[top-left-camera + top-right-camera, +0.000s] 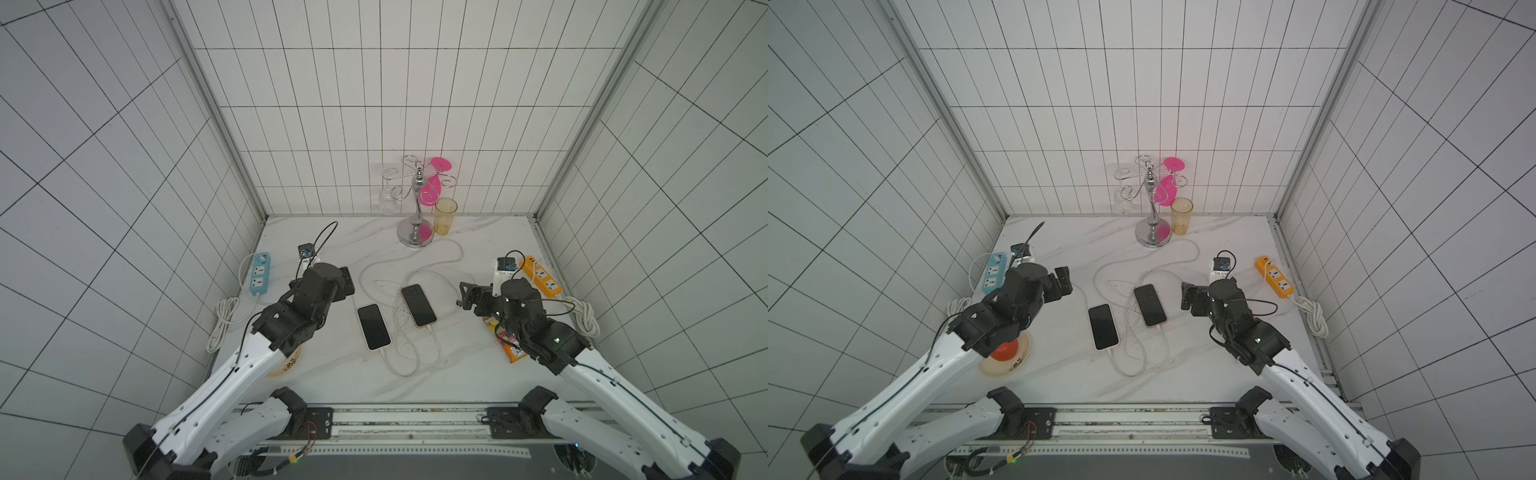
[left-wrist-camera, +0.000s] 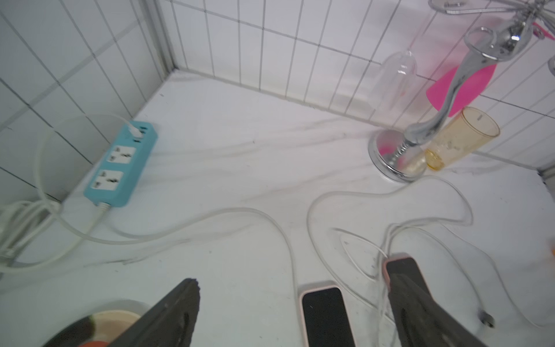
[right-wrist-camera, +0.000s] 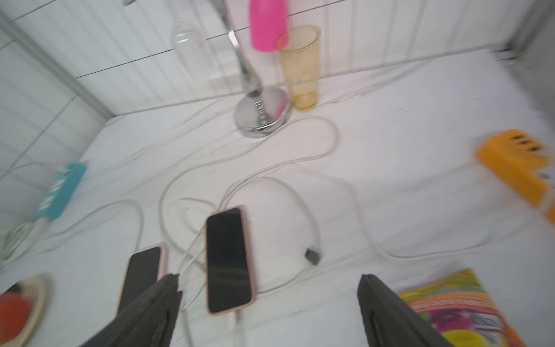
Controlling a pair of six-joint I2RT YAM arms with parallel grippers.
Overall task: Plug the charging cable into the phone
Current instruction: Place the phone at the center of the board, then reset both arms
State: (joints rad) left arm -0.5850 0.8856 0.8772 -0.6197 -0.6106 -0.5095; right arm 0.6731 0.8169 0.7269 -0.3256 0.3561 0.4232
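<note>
Above the marble table (image 1: 332,386), the left gripper (image 1: 345,284) and the right gripper (image 1: 464,296) both stand with jaws spread wide. Both wrist views show bare gaps between the fingers, so nothing is held.

Between the two grippers lie two dark-screened phones, face up. The left phone (image 1: 373,326) lies inward of the left gripper and nearer the robot's base. The right phone (image 1: 418,305) lies inward of the right gripper, which is the closer arm to it.

Each phone's long axis runs roughly from the base toward the back wall, slightly slanted, with the port end facing the base. A white charging cable (image 1: 431,331) meets that near short edge on each phone. How fully either plug is seated cannot be told.

A loose dark connector (image 3: 313,256) lies just beside the right phone, on the right gripper's side.

Judgement: the plugging appears complete. Any check or re-seat would have to approach from the base side, along the phone's length.
</note>
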